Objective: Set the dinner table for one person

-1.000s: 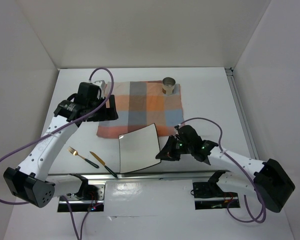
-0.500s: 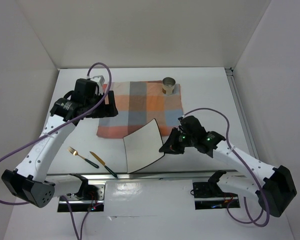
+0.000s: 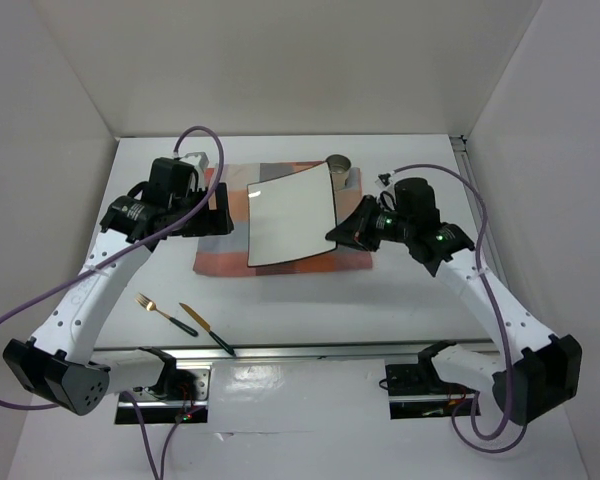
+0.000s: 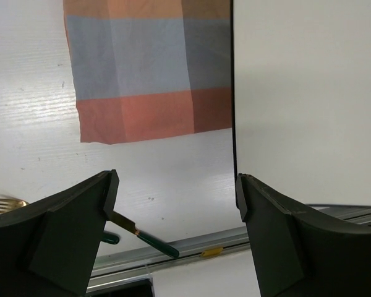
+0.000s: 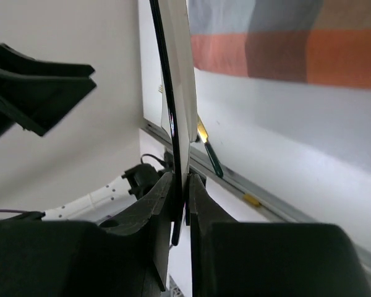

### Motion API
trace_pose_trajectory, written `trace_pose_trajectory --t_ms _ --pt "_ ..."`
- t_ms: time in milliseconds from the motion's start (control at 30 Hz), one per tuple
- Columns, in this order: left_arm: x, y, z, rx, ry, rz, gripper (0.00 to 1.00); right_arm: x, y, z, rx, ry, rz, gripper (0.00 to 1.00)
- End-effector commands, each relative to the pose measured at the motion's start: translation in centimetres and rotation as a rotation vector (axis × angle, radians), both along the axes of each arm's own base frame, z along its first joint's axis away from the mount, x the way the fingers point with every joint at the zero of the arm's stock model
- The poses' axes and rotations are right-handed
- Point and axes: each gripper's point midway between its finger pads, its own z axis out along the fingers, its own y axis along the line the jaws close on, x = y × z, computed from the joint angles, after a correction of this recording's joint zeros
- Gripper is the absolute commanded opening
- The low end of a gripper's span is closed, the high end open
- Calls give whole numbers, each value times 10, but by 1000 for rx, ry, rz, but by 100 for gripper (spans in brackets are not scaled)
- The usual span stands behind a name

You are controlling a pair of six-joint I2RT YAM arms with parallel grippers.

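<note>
My right gripper [image 3: 337,232] is shut on the right edge of a square white plate [image 3: 290,217] and holds it tilted in the air over the checked cloth [image 3: 220,257]. In the right wrist view the plate [image 5: 176,74] stands edge-on, pinched between the fingers [image 5: 164,204]. My left gripper [image 3: 220,212] hovers open by the cloth's left edge with nothing between its jaws. From the left wrist, the plate [image 4: 309,99] fills the right side and the cloth [image 4: 142,68] lies beyond. The white dinner table [image 3: 410,300] carries everything.
A gold fork [image 3: 155,308] and a green-handled knife [image 3: 205,328] lie near the table's front left, close to the aluminium rail [image 3: 310,350]. A metal cup [image 3: 340,166] stands at the cloth's far right corner, partly behind the plate. White walls enclose the table.
The right arm has lifted the plate from the table's near edge and carried it back over the cloth. The left gripper has stayed open and shifted only slightly.
</note>
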Motion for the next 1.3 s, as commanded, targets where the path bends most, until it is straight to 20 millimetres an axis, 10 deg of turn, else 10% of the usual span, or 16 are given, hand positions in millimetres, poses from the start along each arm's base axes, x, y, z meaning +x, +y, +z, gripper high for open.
trace_pose_trajectory --t_ms 0,600,1267 --pt "1 2 19 9 -66 -12 96 25 25 65 187 -259 109 0" --pt "12 20 -15 11 10 40 96 134 22 -2 278 -342 30 0" --pt "15 28 -29 3 41 65 96 162 19 -92 351 -230 106 0"
